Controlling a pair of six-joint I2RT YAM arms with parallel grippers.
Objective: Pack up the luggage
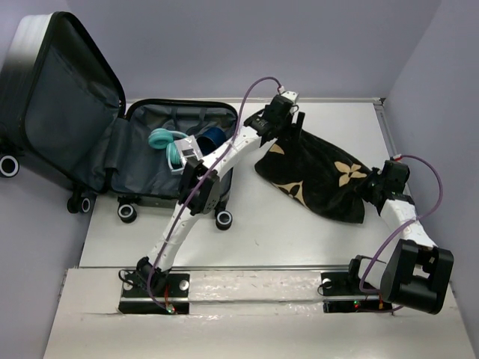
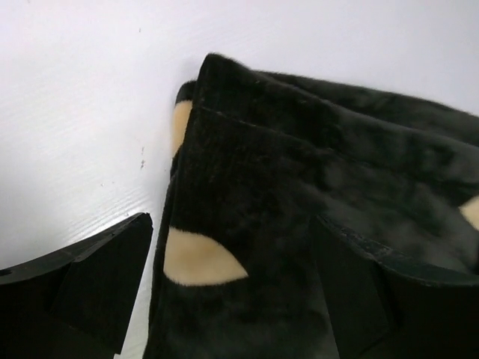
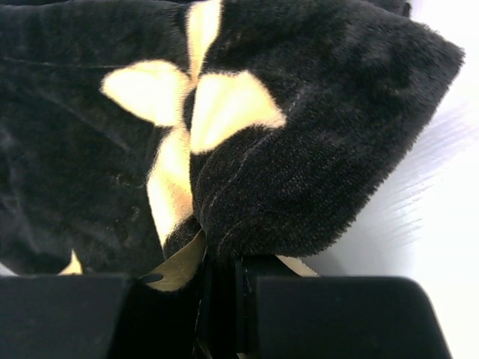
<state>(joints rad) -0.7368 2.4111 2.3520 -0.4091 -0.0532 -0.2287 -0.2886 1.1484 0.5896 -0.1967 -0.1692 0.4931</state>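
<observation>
The luggage point(image 1: 150, 176) lies open at the table's far left, its lid point(image 1: 63, 97) standing up and the dark grey lining showing. The folded black blanket with tan flowers point(image 1: 314, 176) lies on the table to its right. My left gripper point(image 1: 287, 123) is at the blanket's far left corner. In the left wrist view it point(image 2: 232, 295) is open, and its fingers point(image 2: 82, 292) straddle the blanket's edge point(image 2: 284, 187). My right gripper point(image 1: 374, 183) is at the blanket's right corner. In the right wrist view it point(image 3: 224, 280) is shut on a pinch of the blanket point(image 3: 299, 149).
Teal headphones point(image 1: 168, 146) and a blue item point(image 1: 215, 136) lie in the suitcase's base. Its black caster wheels point(image 1: 223, 219) stand on the table at the near edge. Grey walls close in the back and right; a raised rim point(image 1: 389, 127) runs along the table's right side.
</observation>
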